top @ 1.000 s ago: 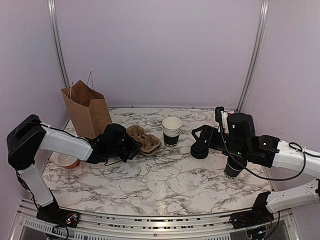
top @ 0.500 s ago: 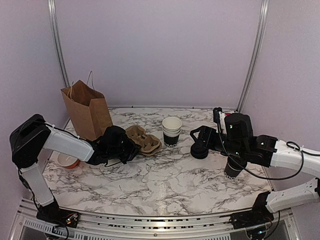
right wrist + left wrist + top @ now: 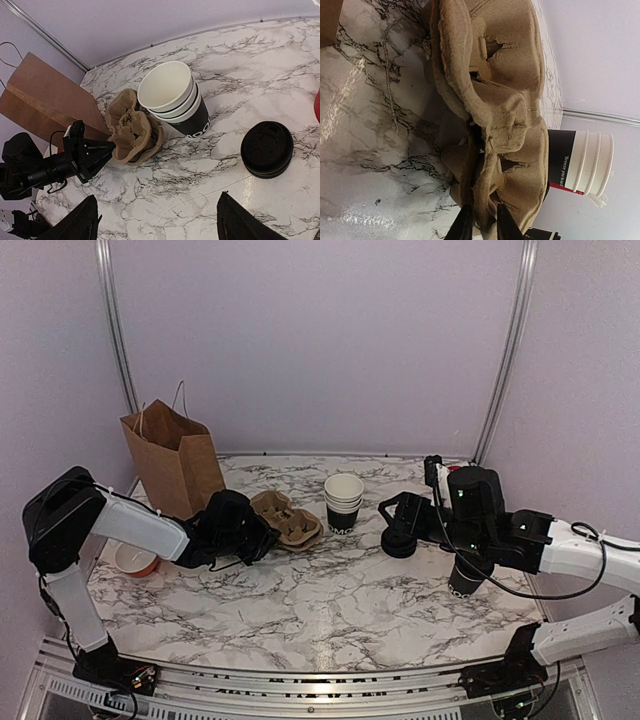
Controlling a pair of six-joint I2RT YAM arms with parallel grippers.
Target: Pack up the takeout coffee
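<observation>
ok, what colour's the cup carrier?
Plain cardboard brown; the cup carrier shows best in the left wrist view.

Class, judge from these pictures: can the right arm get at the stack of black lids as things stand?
Probably yes. The right arm hangs close by the stack of lids, jaws wide open, with only bare marble table between them.

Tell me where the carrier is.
In the top view, left of centre: the carrier lies between the bag and the cup stack, one edge between the fingers of the left gripper.
</observation>
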